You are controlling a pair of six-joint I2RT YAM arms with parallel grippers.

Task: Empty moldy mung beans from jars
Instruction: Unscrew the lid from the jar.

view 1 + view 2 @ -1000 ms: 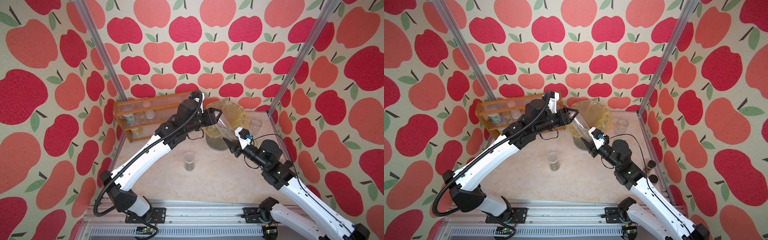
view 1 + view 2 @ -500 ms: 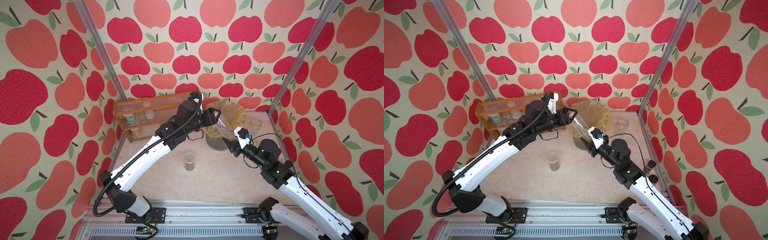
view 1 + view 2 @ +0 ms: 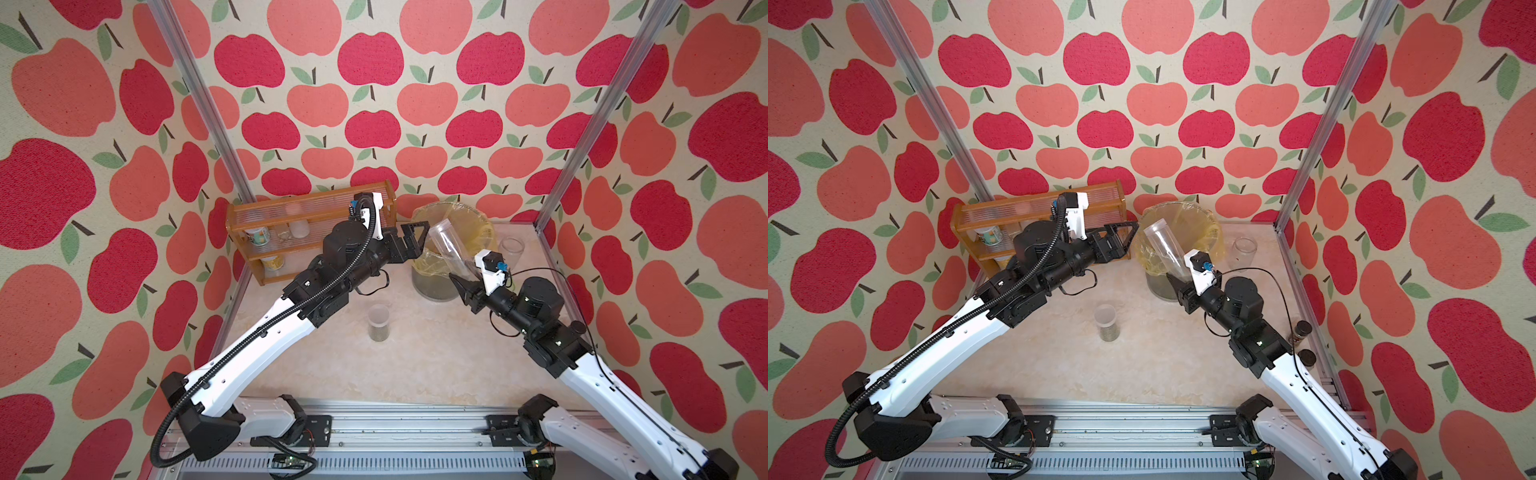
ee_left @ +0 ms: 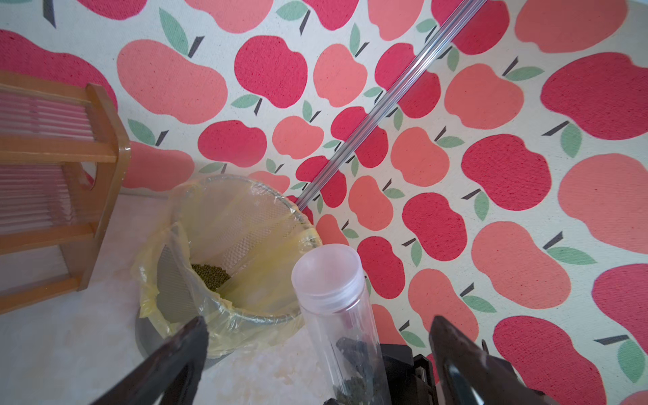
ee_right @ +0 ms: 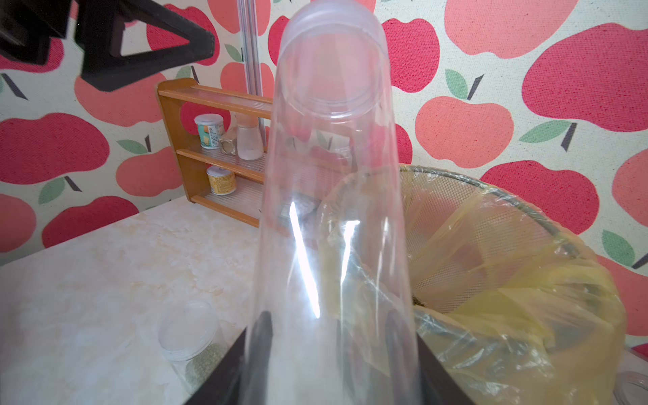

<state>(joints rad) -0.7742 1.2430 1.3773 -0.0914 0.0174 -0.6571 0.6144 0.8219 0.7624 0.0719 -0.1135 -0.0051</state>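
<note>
My right gripper [image 5: 333, 350] is shut on the lower end of the tall slim clear jar [image 3: 446, 245] [image 3: 1165, 245], which it holds tilted over the near rim of the grey bin [image 3: 432, 286]. A few dark mung beans [image 4: 357, 382] lie at the jar's bottom. Its top end is frosted [image 4: 326, 270]. My left gripper [image 3: 419, 243] [image 4: 319, 328] is open, with its fingers wide apart just left of the jar's top and not touching it. More mung beans [image 4: 210, 275] lie in the bin's yellow bag. A short jar [image 3: 379, 322] with beans stands mid-table.
A round-shouldered clear jar [image 3: 511, 249] stands right of the bin by the right wall. A wooden rack [image 3: 307, 208] holding cans and bottles sits at the back left, just behind my left wrist. Two small dark round things [image 3: 1303, 328] lie at the table's right edge.
My left gripper has opened wide from its shut hold at the tall jar's top. The right gripper and the jar have barely moved.
</note>
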